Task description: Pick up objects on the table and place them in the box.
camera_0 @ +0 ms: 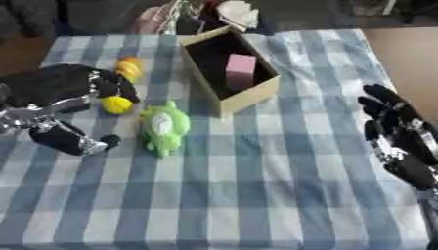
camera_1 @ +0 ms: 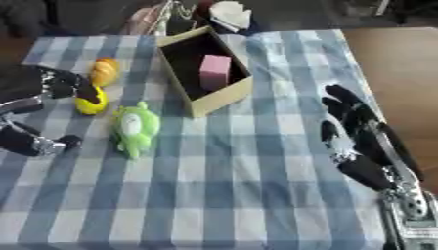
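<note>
A tan cardboard box (camera_0: 253, 93) with a dark inside stands at the table's far middle, and a pink block (camera_0: 240, 71) lies in it. A green plush toy (camera_0: 164, 128) lies left of the box. Beside it is a small yellow thing (camera_0: 117, 104), with an orange thing (camera_0: 129, 68) farther back. My left hand (camera_0: 73, 100) is over the table's left side, fingers curled down by the yellow thing and thumb (camera_0: 75, 140) spread below; whether it touches the yellow thing I cannot tell. My right hand (camera_1: 355, 139) hovers open at the right edge, fingers up.
The table carries a blue and white checked cloth (camera_0: 248, 185). Its right edge borders the bare brown table top. Some cluttered things (camera_0: 231, 12) lie beyond the far edge behind the box.
</note>
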Tool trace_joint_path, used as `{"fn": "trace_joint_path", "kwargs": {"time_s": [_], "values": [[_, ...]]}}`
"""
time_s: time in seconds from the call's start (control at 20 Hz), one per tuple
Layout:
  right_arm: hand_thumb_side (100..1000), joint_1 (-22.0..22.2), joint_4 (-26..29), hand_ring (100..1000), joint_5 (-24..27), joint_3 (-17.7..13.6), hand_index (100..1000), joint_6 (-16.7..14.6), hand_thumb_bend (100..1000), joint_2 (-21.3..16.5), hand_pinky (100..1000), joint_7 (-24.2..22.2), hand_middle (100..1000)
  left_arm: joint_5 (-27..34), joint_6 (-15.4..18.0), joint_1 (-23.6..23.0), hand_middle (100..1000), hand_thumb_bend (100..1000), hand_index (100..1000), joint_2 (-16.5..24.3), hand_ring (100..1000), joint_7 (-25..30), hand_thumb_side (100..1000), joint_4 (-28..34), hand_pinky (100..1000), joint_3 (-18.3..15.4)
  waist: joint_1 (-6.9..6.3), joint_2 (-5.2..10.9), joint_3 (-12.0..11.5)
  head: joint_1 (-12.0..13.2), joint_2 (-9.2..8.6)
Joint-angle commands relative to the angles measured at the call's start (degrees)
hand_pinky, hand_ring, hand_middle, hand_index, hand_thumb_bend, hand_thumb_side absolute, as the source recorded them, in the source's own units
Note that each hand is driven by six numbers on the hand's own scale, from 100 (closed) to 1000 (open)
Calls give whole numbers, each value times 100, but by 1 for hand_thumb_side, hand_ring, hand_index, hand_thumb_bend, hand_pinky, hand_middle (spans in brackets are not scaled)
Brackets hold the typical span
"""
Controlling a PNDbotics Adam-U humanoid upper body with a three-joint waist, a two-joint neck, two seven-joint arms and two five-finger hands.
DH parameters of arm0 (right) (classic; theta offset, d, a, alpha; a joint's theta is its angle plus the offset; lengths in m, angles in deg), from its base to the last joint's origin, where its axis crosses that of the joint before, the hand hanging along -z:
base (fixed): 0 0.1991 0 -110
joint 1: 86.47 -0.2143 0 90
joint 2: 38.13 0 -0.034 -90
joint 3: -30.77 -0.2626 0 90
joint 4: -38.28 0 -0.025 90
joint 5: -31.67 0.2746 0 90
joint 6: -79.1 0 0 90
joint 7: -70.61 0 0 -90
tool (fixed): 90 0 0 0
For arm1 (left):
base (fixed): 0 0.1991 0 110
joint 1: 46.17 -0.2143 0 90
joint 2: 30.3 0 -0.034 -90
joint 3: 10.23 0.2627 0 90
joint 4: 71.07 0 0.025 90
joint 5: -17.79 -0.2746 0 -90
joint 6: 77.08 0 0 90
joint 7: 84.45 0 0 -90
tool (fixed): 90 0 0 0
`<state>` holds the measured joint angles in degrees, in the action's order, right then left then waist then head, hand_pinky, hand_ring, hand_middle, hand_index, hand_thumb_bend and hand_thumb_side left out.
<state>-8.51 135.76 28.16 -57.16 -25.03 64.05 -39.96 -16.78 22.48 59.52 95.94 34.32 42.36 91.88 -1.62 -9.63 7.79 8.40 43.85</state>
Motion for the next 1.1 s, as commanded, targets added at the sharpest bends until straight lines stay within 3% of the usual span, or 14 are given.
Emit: {"fn": "trace_joint_path", "kwargs": {"time_s": [0.05, 0.5, 0.8, 1.1], "values": [[420, -35, 64, 967, -1, 14, 1000, -4, 100, -90, 1000, -16, 971, -154, 39, 289, 786, 389, 852, 115, 776, 383, 207, -135, 778, 175, -64, 149, 13, -6, 27], [423, -40, 65, 966, 22, 31, 1000, 4, 100, -79, 1000, -30, 970, -745, 408, 1006, 789, 434, 856, -360, 779, 756, 198, -966, 779, 614, -65, 164, 58, -10, 27], [423, -45, 66, 966, 29, 38, 1000, 5, 100, -66, 1000, -34, 970, -1012, 509, 1218, 791, 398, 861, -710, 773, 393, 193, -1558, 774, 753, -58, 163, 91, -3, 27], [423, -55, 67, 966, 38, 42, 1000, 7, 100, -57, 1000, -38, 969, -1260, 691, 1385, 800, 417, 871, -944, 779, 197, 191, -2014, 779, 853, -50, 149, 123, 8, 27]]}}
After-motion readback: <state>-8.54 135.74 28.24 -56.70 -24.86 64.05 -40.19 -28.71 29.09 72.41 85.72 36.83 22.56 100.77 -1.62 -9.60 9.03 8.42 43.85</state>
